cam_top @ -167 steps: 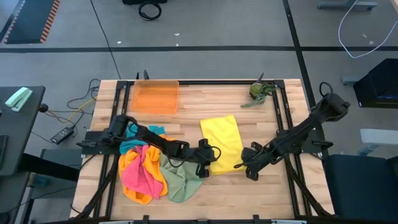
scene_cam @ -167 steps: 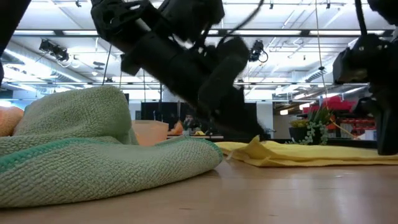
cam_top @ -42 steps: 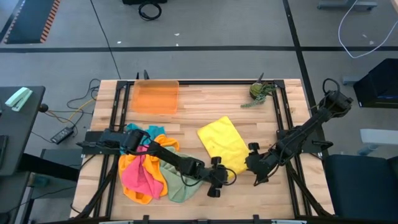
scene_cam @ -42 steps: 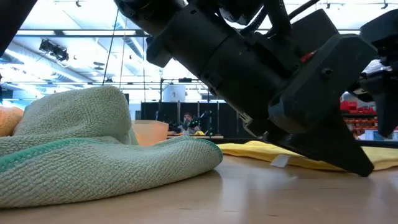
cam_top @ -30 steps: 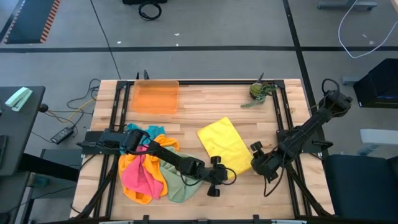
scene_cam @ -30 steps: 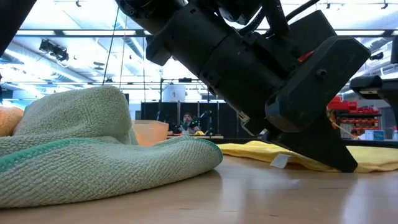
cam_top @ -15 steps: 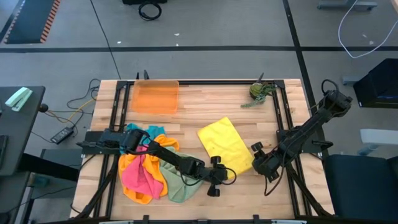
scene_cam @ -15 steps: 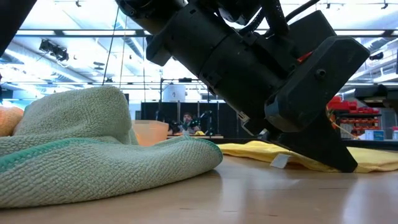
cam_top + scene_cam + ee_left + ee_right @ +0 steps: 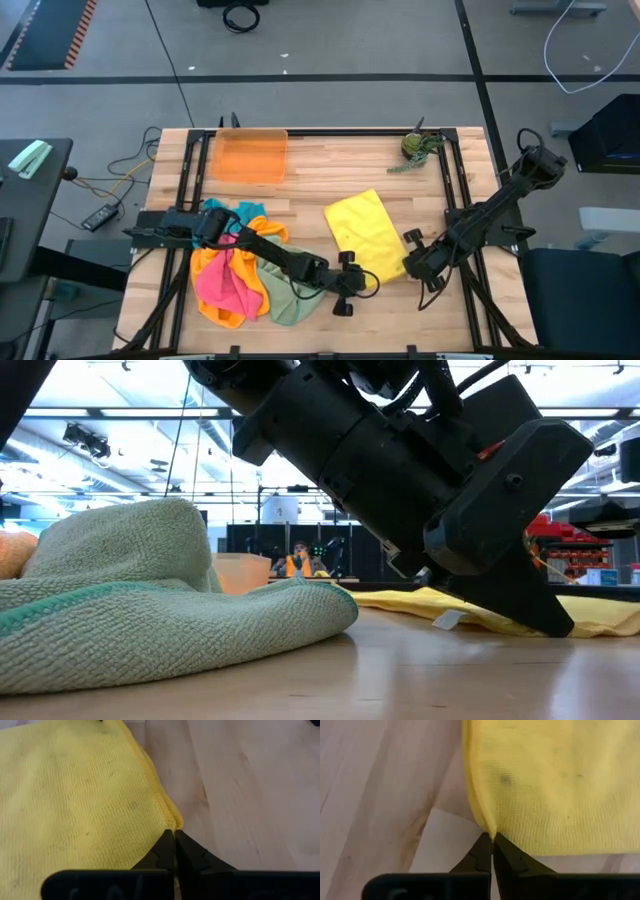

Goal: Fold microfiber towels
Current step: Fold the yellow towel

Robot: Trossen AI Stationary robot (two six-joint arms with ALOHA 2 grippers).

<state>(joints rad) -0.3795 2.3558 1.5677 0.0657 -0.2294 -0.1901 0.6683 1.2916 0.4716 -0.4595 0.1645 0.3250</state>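
Bare table beyond yellow towel

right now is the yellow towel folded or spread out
Folded: the yellow towel lies as a narrow rectangle, with doubled layers at its edge.
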